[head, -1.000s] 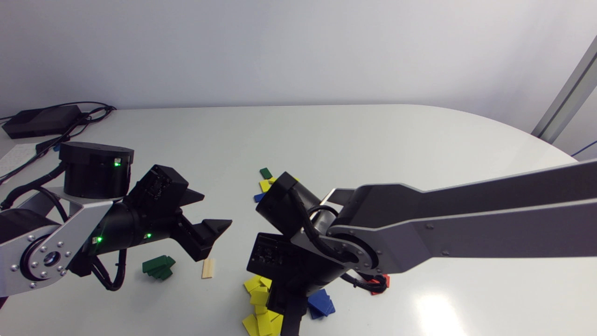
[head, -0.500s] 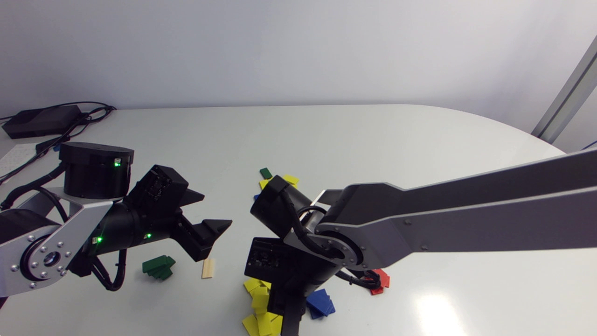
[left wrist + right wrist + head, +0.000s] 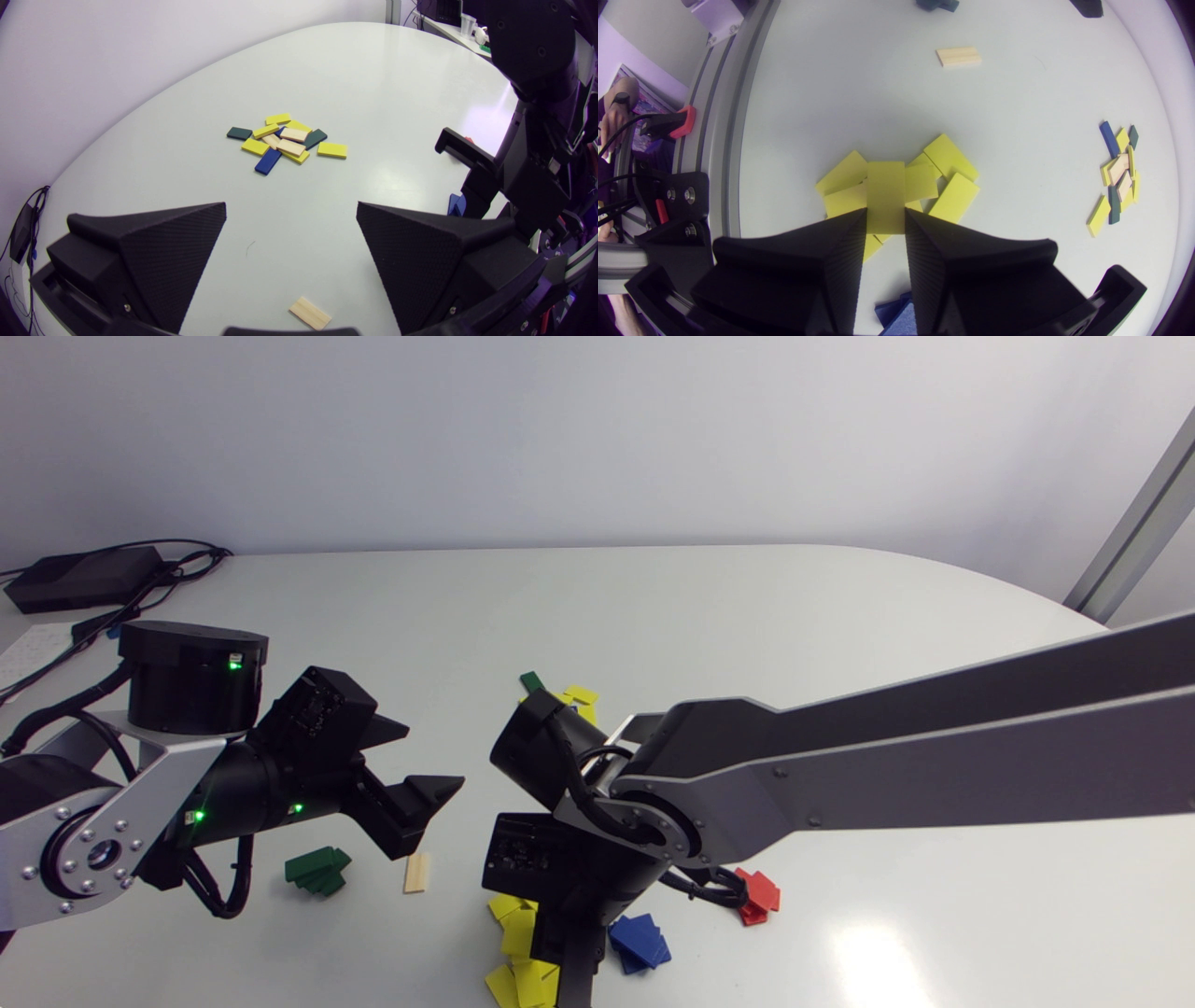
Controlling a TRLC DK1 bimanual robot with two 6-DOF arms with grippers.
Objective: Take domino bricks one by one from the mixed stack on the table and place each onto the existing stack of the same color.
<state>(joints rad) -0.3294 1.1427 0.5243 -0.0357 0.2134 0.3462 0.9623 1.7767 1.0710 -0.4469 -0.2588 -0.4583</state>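
Left gripper [image 3: 290, 207] spread wide; right gripper [image 3: 886, 212] seemingly clamped

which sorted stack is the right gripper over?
The yellow stack: the right gripper holds a yellow brick just above it. The blue stack lies beside it; the red stack and green stack sit farther off.

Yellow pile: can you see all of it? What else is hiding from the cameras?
Yellow pile: head view, the right arm covers its middle, the picture edge cuts it off.
Mixed stack: head view, mostly behind the right arm.
Blue pile: right wrist view, the right jaws cover most.
Yellow brick in the right jaws: right wrist view, unclear whether it touches the pile.
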